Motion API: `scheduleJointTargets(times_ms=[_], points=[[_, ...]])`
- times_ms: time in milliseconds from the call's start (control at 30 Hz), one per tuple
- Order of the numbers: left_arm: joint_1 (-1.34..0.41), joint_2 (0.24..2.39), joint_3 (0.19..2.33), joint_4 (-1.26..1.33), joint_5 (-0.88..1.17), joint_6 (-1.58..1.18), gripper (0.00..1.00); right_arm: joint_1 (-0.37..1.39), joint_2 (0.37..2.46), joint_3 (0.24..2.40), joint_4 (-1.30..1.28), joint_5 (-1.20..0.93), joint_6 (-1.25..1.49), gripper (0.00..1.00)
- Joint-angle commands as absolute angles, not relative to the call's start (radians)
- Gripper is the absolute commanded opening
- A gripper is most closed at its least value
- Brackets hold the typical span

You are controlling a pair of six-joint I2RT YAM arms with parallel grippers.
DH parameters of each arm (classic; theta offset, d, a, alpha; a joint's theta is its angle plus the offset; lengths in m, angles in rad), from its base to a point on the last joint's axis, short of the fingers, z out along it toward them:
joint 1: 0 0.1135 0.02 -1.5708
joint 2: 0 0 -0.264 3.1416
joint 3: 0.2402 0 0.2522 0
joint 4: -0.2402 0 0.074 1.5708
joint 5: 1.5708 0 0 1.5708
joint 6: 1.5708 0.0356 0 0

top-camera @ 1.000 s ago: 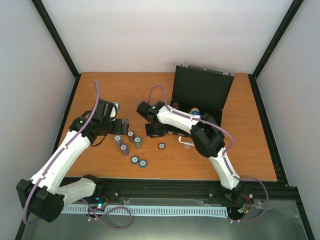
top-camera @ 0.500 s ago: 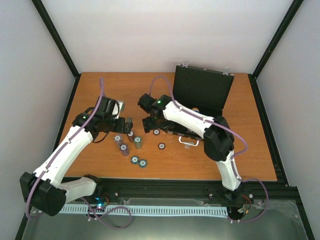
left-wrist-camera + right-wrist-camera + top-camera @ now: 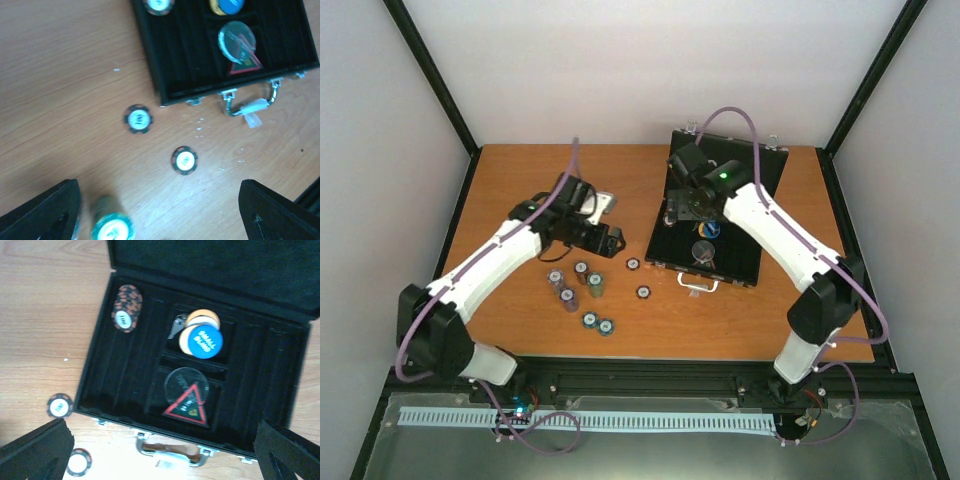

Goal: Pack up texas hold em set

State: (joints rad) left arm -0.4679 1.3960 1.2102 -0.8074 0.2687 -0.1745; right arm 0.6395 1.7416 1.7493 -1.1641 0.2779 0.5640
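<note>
Both jaws wide open, empty: left gripper (image 3: 160,215) over loose chips (image 3: 138,119) in the middle of the table (image 3: 800,320), right gripper (image 3: 160,455) above the open case (image 3: 100,365) toward its far edge; chips light, rigid, slick, so pinch stacks across the rims.

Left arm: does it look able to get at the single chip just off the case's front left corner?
Probably yes. The left gripper hovers open close beside that chip, which lies flat on bare table, apart from the case and the other loose chip; nothing covers it.
</note>
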Motion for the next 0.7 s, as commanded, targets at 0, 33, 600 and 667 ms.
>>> scheduleJointTargets(times_ms=[0, 33, 600, 667], points=[[-0.563, 1.516, 1.261, -0.76, 0.293, -0.1, 0.87, 0.59, 1.654, 1.677, -1.168, 0.343, 0.494, 1.0], [-0.577, 1.547, 1.26, -0.752, 0.276, -0.096, 0.86, 0.581, 1.633, 1.662, -1.163, 0.348, 0.483, 1.0], [-0.632, 1.859, 1.321, -0.665, 0.094, -0.032, 0.85, 0.455, 1.412, 1.451, -1.112, 0.273, 0.416, 1.0], [-0.636, 1.88, 1.332, -0.671, 0.097, -0.031, 0.85, 0.449, 1.406, 1.441, -1.108, 0.26, 0.415, 1.0]])
